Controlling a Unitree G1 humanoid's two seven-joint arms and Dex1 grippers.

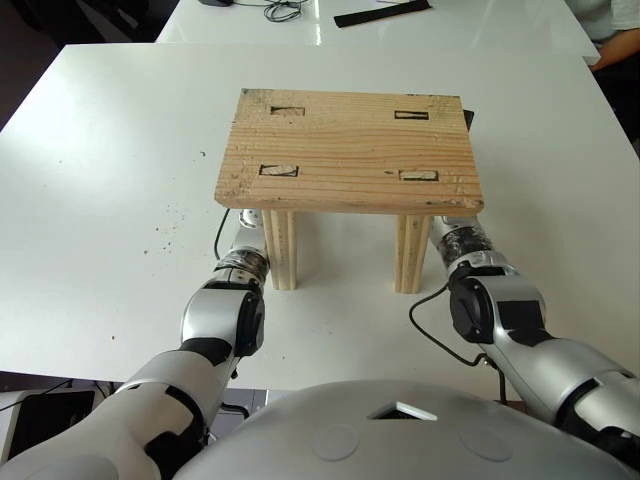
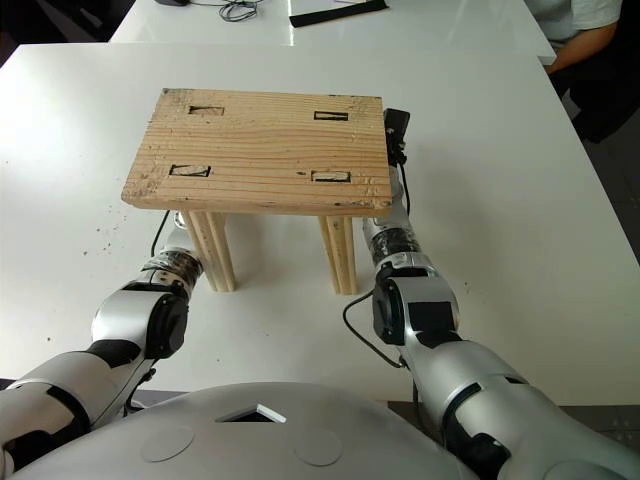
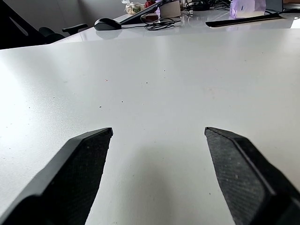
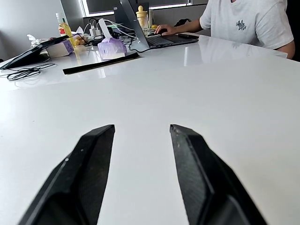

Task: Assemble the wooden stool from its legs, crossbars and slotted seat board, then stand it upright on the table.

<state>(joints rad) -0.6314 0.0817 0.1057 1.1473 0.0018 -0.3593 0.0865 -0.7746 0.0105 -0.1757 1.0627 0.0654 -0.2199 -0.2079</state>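
Observation:
The wooden stool stands upright on the white table point(image 1: 100, 180). Its slotted seat board point(image 1: 348, 150) is on top, with leg ends filling the slots. Two front legs point(image 1: 281, 250) point(image 1: 411, 252) rest on the tabletop. Both forearms run under the seat board, the left beside the left front leg and the right beside the right front leg. In the left wrist view my left gripper point(image 3: 158, 131) is open just above the bare tabletop, with nothing between its black fingers point(image 3: 79, 164). My right gripper point(image 4: 142, 127) is open too and holds nothing.
Small wood specks point(image 1: 170, 225) lie on the table left of the stool. A second white table behind carries cables point(image 1: 283, 10), a mouse point(image 3: 107, 23) and a black strip point(image 1: 382, 12). Wide bare tabletop lies on both sides of the stool.

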